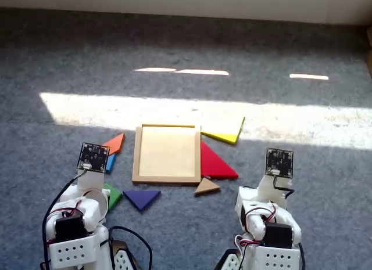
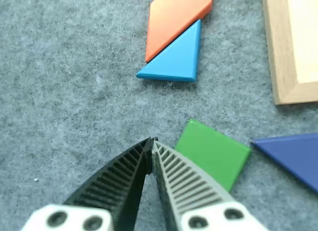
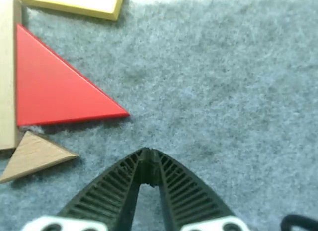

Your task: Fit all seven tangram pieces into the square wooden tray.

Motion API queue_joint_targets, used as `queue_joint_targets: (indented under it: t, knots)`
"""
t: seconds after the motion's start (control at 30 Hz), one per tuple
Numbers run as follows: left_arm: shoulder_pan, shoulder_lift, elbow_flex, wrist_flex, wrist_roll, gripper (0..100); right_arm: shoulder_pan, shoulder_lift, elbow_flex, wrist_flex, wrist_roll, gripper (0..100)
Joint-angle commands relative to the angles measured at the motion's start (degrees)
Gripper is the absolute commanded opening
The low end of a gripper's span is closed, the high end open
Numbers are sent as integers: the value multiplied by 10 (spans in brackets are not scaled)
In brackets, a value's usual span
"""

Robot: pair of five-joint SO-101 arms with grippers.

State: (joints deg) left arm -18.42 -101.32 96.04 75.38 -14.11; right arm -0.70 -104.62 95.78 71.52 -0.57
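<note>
A square wooden tray (image 1: pixel 167 176) lay empty on grey carpet (image 1: pixel 302 183), and all seven tangram pieces sat outside it. Taking the tray as the clock's centre in the high view:

- An orange parallelogram (image 1: pixel 115 143) lay at ten o'clock.
- A light blue triangle (image 1: pixel 110 162) lay at nine o'clock, edge to edge with the orange piece.
- A green square (image 1: pixel 113 195) sat at eight o'clock, partly hidden by the left arm.
- A dark blue triangle (image 1: pixel 142 198) lay at seven o'clock, just beside the green square.
- A tan triangle (image 1: pixel 207 186) lay at five o'clock, near the tray's corner.
- A red triangle (image 1: pixel 214 162) lay at three o'clock, against the tray's side.
- A yellow piece (image 1: pixel 224 132) lay at two o'clock, by the tray's far corner.

The left gripper (image 2: pixel 151 141) hung over bare carpet just beside the green square, its jaws pressed together on nothing. The right gripper (image 3: pixel 148 151) hung over bare carpet near the red and tan triangles, tips also pressed together with nothing between them. A band of sunlight (image 1: pixel 302 122) crossed the carpet at twelve o'clock.
</note>
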Motion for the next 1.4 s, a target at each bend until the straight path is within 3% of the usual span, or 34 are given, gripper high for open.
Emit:
queue_joint_targets:
  t: [0.0,0.17,0.4,0.6,0.9,1.07,1.27,1.37]
  knots:
    - [-7,-13,12,4,4,6,36,-6,66,1,5,5]
    - [-7,-13,12,4,4,6,102,-6,-57,0,5,5]
    - [-7,-13,12,4,4,6,104,22,-240,8,4,5]
    - [-7,-13,12,4,4,6,99,255,-431,60,5,5]
    - [-7,-13,12,4,4,6,-1,597,-659,102,0,6]
    - [-7,-13,12,4,4,6,-51,704,-720,81,-128,25]
    - [-7,-13,12,4,4,6,-108,790,-745,22,-276,244]
    - [-7,-13,12,4,4,6,-131,827,-745,-51,-334,299]
